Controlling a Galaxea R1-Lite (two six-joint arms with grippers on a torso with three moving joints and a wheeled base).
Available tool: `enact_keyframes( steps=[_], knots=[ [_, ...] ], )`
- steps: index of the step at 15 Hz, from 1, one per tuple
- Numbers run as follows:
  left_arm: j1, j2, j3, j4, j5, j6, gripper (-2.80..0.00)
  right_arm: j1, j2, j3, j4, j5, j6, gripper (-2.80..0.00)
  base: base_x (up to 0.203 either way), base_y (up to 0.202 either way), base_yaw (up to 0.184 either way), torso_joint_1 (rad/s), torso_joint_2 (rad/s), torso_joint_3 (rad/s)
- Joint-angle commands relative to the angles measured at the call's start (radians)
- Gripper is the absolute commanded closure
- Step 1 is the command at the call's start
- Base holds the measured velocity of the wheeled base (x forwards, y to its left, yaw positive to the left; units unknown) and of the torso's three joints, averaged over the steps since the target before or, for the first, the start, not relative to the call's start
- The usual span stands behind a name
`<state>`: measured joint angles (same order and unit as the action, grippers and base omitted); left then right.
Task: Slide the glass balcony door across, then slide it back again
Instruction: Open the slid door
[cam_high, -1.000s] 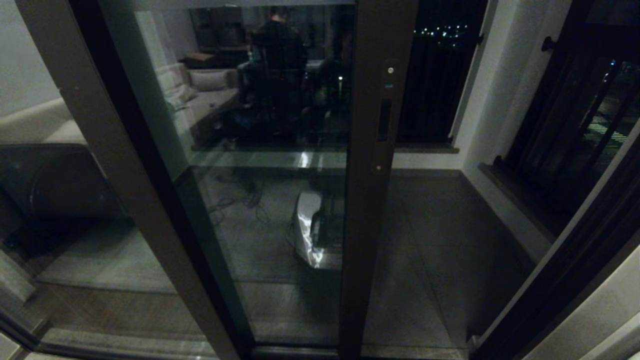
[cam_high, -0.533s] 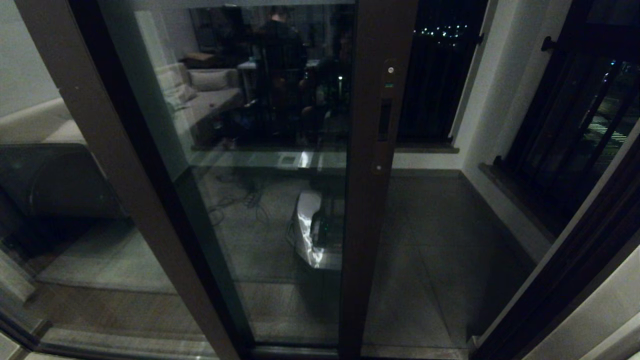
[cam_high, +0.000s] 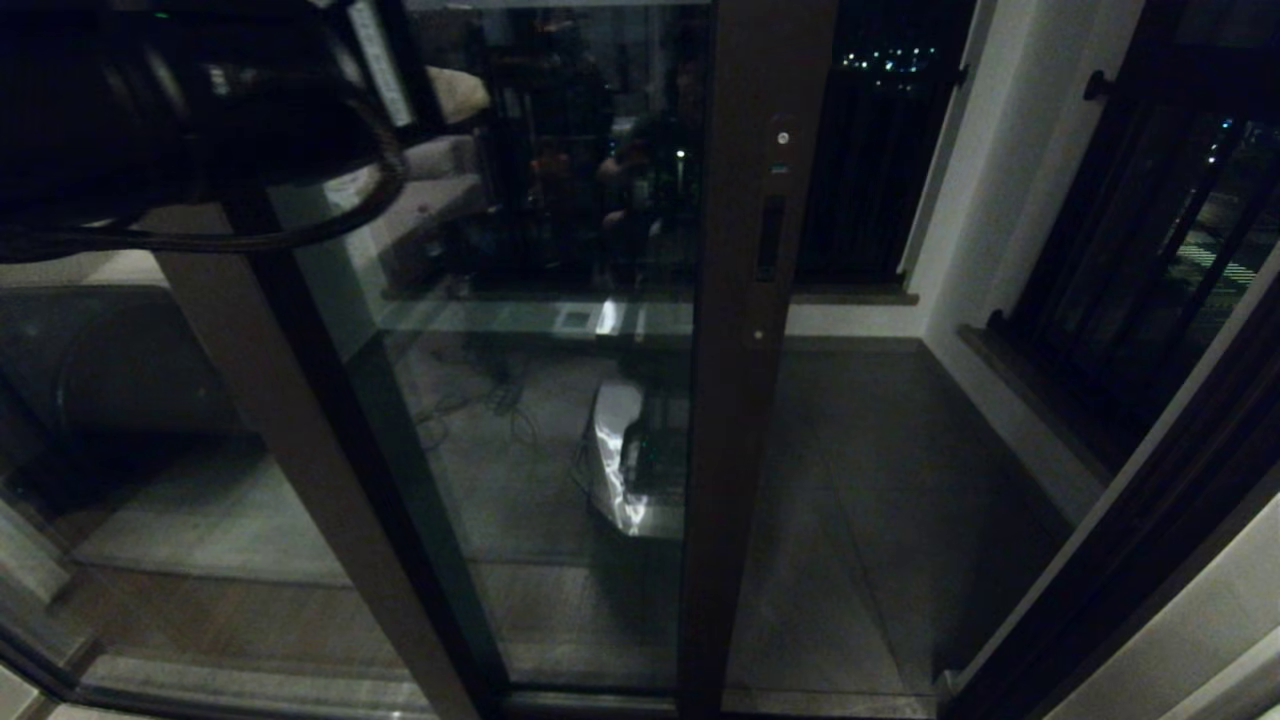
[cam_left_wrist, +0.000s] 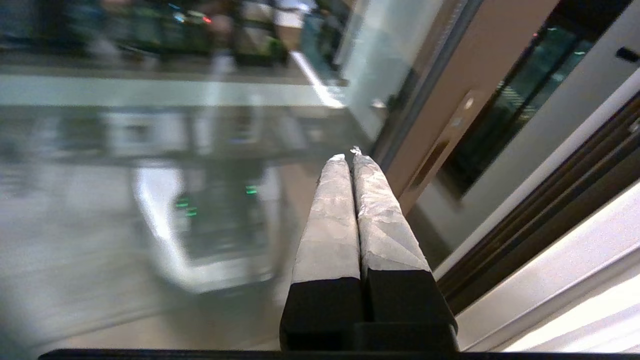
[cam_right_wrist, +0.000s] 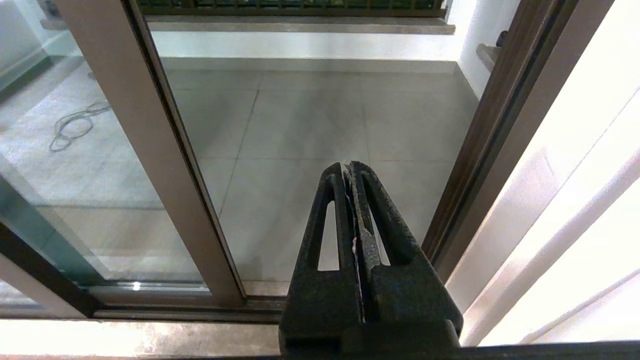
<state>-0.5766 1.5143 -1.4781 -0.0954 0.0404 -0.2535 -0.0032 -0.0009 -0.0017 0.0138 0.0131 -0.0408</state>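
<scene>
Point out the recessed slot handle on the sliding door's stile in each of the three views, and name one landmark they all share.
Head view: the slot handle sits upper centre, on the glass balcony door's brown stile.
Left wrist view: the handle shows as a dark slot just beyond the shut left gripper.
Right wrist view: not in it; only the stile's lower part shows, past the shut right gripper.
Shared landmark: the brown stile itself.

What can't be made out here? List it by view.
- Head view: the left arm is a dark mass cut off by the top edge; its gripper is hidden.
- Left wrist view: the glass of the door is motion-blurred; the slot handle is small.
- Right wrist view: the handle is out of frame.
</scene>
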Motion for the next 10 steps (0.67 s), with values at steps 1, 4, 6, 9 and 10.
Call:
enact_keyframes(
  steps=[1,4,6,9,10],
  knots=[
    [-0.088,0.229,-0.117,-0.024,0.013,-0.011,0.00,0.000,0.001,0.000,0.000,0.001,-0.001,0.00,0.000,0.000,0.000,0.000,0.00,0.000],
    [-0.163,0.373,-0.259,-0.036,-0.003,-0.014,0.00,0.000,0.001,0.000,0.000,0.001,-0.001,0.00,0.000,0.000,0.000,0.000,0.00,0.000],
    [-0.212,0.420,-0.294,-0.038,-0.099,-0.013,0.00,0.000,0.001,0.000,0.000,0.001,-0.001,0.00,0.000,0.000,0.000,0.000,0.00,0.000],
    [-0.233,0.458,-0.303,-0.050,-0.166,-0.011,0.00,0.000,0.001,0.000,0.000,0.001,-0.001,0.00,0.000,0.000,0.000,0.000,0.00,0.000],
    [-0.233,0.483,-0.319,-0.077,-0.180,-0.011,0.00,0.000,0.001,0.000,0.000,0.001,-0.001,0.00,0.000,0.000,0.000,0.000,0.00,0.000]
  ],
)
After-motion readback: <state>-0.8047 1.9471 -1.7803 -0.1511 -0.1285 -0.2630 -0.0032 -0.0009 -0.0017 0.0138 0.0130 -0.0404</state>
